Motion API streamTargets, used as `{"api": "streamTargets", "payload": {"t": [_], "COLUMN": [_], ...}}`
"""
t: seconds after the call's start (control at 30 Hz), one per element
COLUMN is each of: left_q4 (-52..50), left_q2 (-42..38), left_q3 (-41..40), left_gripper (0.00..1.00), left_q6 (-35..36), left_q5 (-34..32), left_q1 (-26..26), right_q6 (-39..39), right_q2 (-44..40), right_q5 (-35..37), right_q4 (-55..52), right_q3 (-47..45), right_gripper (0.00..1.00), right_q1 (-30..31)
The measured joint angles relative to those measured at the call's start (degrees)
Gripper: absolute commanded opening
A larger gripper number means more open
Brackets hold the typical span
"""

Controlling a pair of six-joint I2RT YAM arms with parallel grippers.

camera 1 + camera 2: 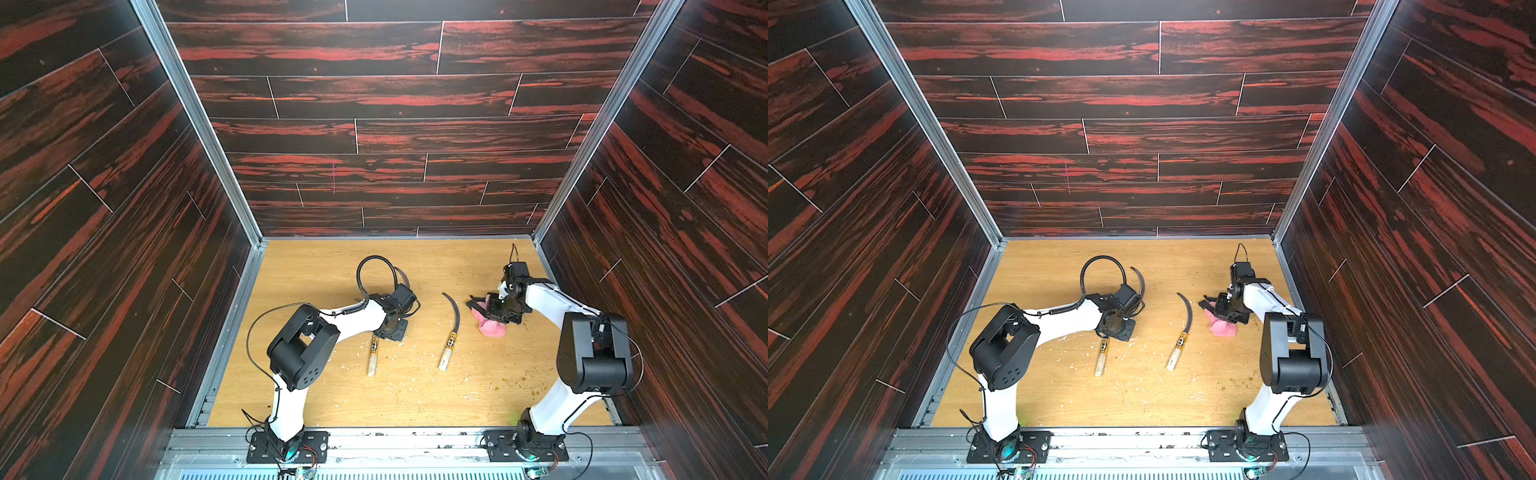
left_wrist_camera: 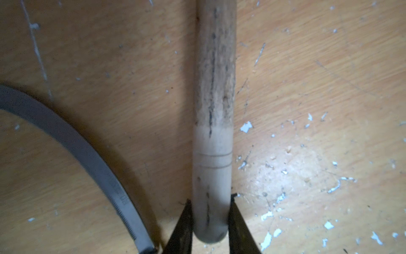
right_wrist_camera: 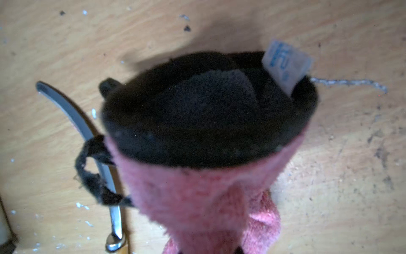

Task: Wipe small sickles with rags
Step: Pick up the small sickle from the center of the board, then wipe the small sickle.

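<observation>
Left fingers [image 2: 181, 233] are clamped on the butt end of a sickle handle [image 2: 214, 110]. The handle runs straight out from them along the table [image 2: 307, 88], and its blade is out of the wrist view. Right fingers [image 1: 496, 309] are closed on the bunched rag [image 1: 492, 328], well to the right of that grip, with a loose sickle [image 1: 451, 341] between the two, handle toward the robot. Likely the rag must travel left past the loose sickle, which lies nearer it, to reach the held one.
</observation>
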Motion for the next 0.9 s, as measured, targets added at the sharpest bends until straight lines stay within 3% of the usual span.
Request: {"api": "streamTargets", "payload": {"t": [0.27, 0.53, 0.73, 0.9], "left_q4": [0.39, 4.39, 8.92, 12.79], "left_q2": [-5.7, -13.88, -14.32, -14.32], "left_q3": [-6.82, -15.61, -19.02, -20.2], "left_gripper": [0.15, 0.16, 0.14, 0.12], "left_q6": [0.94, 1.88, 1.88, 1.64], "left_q5": [0.59, 2.51, 3.23, 1.75], "left_q1": [-2.64, -11.69, -13.53, -14.21], "right_q6": [0.0, 0.0, 0.39, 2.75], "right_q2": [0.0, -5.16, -14.73, -15.67], "right_q5": [-1.09, -5.25, -10.08, -14.23], "right_q4": [0.11, -1.22, -2.25, -1.9], "right_q3": [0.02, -0.04, 0.0, 0.0], "right_gripper": [0.0, 0.0, 0.0, 0.0], "right_q1": [0.02, 0.85, 6.16, 13.9]}}
